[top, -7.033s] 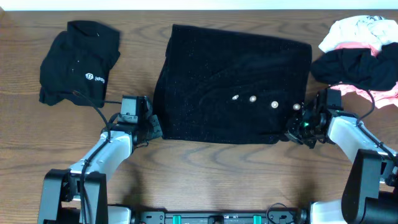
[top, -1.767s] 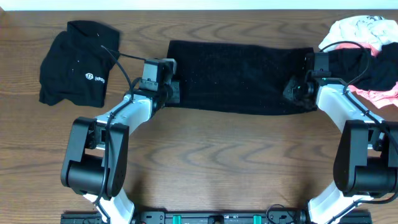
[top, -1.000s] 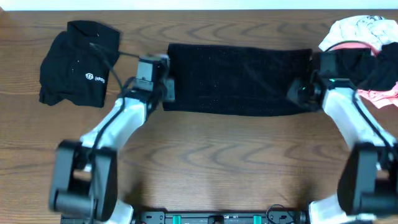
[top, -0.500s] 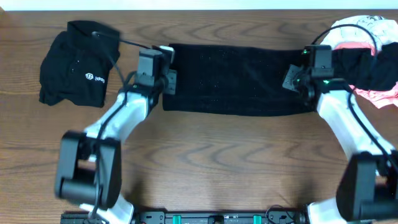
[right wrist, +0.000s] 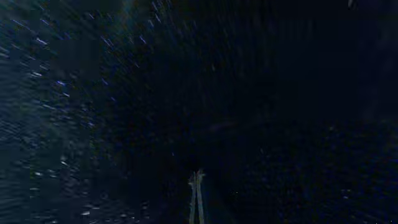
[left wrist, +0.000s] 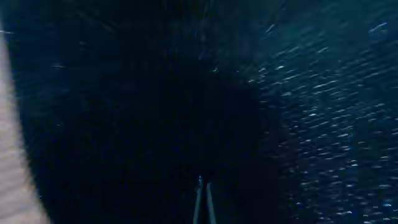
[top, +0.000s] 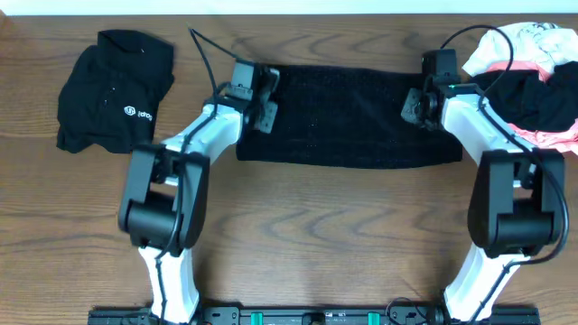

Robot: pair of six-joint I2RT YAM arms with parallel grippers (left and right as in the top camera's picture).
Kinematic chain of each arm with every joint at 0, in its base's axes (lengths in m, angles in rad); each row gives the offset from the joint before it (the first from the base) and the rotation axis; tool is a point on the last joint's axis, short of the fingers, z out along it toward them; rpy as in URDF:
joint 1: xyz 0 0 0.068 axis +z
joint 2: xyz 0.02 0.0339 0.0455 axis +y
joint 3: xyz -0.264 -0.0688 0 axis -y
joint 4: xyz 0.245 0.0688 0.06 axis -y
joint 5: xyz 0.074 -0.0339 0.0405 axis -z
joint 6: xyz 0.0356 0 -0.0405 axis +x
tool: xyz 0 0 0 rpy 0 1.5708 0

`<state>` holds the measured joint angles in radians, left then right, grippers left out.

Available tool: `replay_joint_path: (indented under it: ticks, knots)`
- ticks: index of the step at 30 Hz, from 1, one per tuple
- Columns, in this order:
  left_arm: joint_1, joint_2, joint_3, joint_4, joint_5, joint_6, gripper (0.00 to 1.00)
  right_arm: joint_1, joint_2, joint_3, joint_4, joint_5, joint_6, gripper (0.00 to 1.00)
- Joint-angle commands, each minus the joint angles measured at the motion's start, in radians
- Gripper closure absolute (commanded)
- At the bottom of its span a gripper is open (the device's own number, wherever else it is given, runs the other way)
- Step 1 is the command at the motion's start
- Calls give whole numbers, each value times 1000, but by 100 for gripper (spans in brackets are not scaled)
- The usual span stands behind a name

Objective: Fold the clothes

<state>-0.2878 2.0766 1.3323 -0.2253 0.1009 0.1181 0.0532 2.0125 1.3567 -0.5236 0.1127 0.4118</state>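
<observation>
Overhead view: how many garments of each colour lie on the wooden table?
Black: 3, the folded black garment with a white logo, the long speckled black fabric strip, the crumpled black garment
White: 1, the crumpled white garment
Pink: 1, the pink garment, two patches showing
Total: 5

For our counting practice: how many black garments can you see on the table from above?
3: logo garment far left, speckled garment in the middle, plain black garment in the right-hand pile, which may hide more.
</observation>
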Motion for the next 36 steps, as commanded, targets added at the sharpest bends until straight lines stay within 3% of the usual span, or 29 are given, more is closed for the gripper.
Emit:
replay_joint_path:
  ticks: [1,8,17,27,36]
  knots:
    - [5,26,6,-30,-16,20,94,16,23,13,-22,21,21,99]
    - [6,29,6,-143,-16,9,95,68,23,13,-57,18,21,99]
    - [55,29,2,-303,-61,-123,94,159,35,2,-109,2,48,99]
    - [180,23,2,-343,-68,-119,94,277,35,3,-116,-13,90,99]
    - [168,-21,2,-301,-68,-70,94,256,-25,15,-110,5,103,99]
